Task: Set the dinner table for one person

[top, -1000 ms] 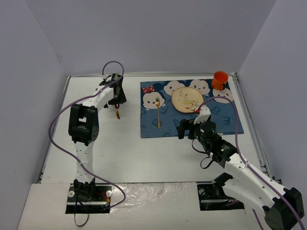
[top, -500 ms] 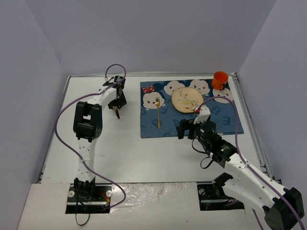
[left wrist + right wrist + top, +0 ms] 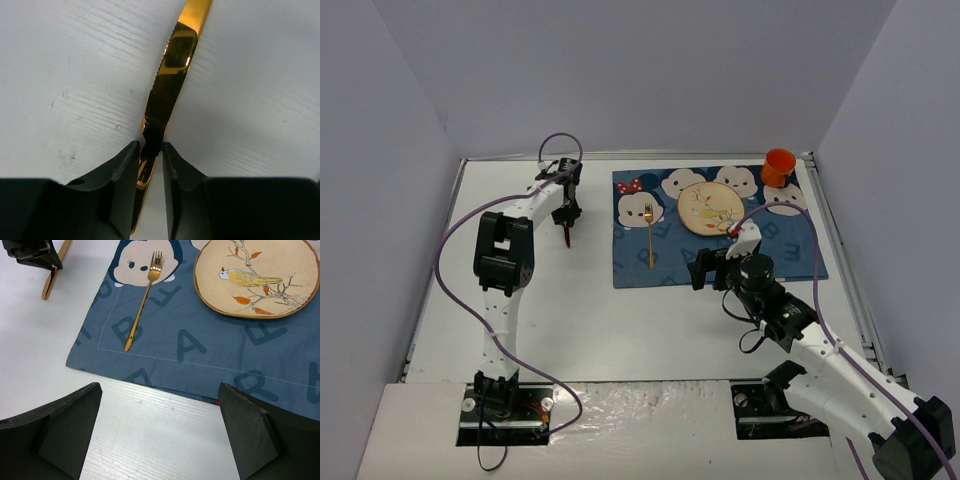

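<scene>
Left hand [image 3: 150, 162], dropped lower and narrowed since a second ago, now clamped on gold knife [image 3: 172, 65] lying on white counter [image 3: 570, 320] left of blue mat [image 3: 780, 255]; right hand [image 3: 157, 435] spread apart, empty, over mat's near edge; knife likely bound beside plate [image 3: 711, 208].

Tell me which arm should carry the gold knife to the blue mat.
Left. The left gripper clamps the gold knife on the white table. The right gripper hangs open by the near edge of the blue mat, away from the knife.

Plain pale lavender walls [image 3: 640, 70] on three sides; soft, even light throughout.
</scene>
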You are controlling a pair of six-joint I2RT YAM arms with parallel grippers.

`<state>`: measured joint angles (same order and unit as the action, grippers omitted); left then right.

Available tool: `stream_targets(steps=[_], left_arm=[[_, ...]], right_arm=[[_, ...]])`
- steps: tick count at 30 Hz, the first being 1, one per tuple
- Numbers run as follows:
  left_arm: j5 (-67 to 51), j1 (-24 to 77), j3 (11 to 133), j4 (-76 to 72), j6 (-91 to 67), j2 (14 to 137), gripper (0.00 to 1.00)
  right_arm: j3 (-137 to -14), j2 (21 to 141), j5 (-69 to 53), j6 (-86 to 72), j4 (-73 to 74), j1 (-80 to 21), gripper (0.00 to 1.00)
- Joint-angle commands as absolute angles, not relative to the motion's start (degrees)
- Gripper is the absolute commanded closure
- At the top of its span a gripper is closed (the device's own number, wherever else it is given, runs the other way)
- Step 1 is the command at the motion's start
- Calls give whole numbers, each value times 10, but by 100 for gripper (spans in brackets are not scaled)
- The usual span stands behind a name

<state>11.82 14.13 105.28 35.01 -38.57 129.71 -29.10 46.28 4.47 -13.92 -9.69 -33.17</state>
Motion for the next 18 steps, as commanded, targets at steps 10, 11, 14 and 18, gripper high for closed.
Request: stream_targets(steps=[10,11,14,18], left_arm=[[119,130,1036,356,-356,1325,73],[118,130,1034,348,-350,1325,74],[112,130,1038,351,-344,1327,77],[98,130,1049,349,-323,1334,88]], right_arm=[[-298,446,47,-146,-129,-336,1],[-297,447,46,-146,-129,-336,1],[-298,449,46,-147,-129,-336,1],[-300,449,45,-146,-130,-336,1]])
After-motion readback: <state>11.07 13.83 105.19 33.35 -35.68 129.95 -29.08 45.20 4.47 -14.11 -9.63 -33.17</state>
